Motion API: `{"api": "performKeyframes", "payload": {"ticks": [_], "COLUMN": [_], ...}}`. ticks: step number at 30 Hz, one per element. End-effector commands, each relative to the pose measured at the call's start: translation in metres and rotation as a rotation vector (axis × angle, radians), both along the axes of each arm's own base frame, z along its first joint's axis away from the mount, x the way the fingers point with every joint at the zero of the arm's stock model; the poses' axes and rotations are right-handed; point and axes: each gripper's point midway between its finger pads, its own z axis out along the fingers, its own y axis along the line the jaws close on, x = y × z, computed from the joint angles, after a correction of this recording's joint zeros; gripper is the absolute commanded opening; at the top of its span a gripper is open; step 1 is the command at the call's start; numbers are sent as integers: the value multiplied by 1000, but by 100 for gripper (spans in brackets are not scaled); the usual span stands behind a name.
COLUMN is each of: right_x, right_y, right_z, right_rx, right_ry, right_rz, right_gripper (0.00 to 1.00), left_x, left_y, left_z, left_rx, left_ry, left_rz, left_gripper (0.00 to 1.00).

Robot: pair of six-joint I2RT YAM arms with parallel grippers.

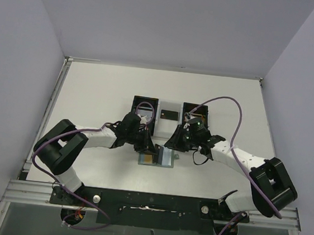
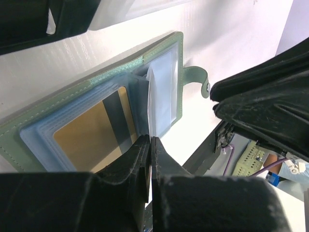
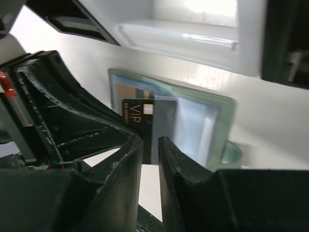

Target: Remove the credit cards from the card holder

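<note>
The card holder [image 1: 167, 163] lies open on the table between the two arms, teal-grey with pale blue pockets [image 2: 161, 92] and a side tab [image 2: 197, 77]. A gold-orange credit card [image 2: 87, 137] sits in its left pocket. My left gripper [image 2: 150, 139] is shut on the edge of a black credit card marked VIP. The black card [image 3: 136, 113] sticks out of the holder [image 3: 227, 108] toward my right gripper [image 3: 150, 141]. That gripper's jaws stand a little apart, with the card's near edge just beyond the tips.
Two black square boxes [image 1: 144, 113] [image 1: 197, 117] stand behind the holder. Between them is a pale tray [image 1: 170, 106] with a small black rectangle [image 1: 169, 115] on it. Grey walls close off the table's left and right sides.
</note>
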Motion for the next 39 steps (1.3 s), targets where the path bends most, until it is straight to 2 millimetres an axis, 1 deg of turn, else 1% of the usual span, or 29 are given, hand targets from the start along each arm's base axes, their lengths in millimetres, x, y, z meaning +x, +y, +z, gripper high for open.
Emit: {"api": "performKeyframes", "payload": {"ticks": [1,2,4,7,8,9,11,12,14,16,18,20,24,29,32,34,39], "right_x": [5,3,-4,-11,-13,-14,-14,-14,-15,-14,-14,-13,-12,-11,-7,-4,2], "right_y": [26,29,30,19,14,11,7,6,5,4,2,2,0,-10,-11,-8,11], "right_z": [11,5,-12,-37,-43,-45,-49,-50,-51,-51,-51,-49,-44,-40,-30,-21,6], "right_rx": [70,65,35,-63,-87,-101,-122,-126,-135,-139,-144,-144,-147,-197,-206,-194,-145], "right_ry": [-34,-18,32,102,111,115,117,118,119,117,114,107,89,63,23,-8,-80], "right_rz": [73,83,92,63,53,46,38,38,36,32,25,21,15,6,18,33,80], "right_gripper": [22,22,21,20,20,20,20,20,21,20,21,20,20,20,21,22,22], "left_x": [10,10,11,9,6,4,0,-1,-1,2,3,2,1,2,3,2,2], "left_y": [-5,-6,-5,-8,-10,-12,-15,-16,-15,-10,-6,-5,-2,6,12,14,28], "left_z": [20,21,23,26,25,26,24,24,22,19,18,18,17,28,36,42,45], "left_rx": [-41,-44,-45,-68,-83,-97,-109,-110,-94,-47,-21,-13,14,37,50,39,93], "left_ry": [-68,-72,-77,-79,-69,-61,-45,-43,-44,-50,-59,-58,-64,-106,-138,-153,-178], "left_rz": [7,7,8,-8,-24,-39,-55,-58,-56,-38,-36,-39,-34,-10,9,10,44], "left_gripper": [2,3,7,15,20,21,21,20,12,10,4,0,0,0,0,0,0]}}
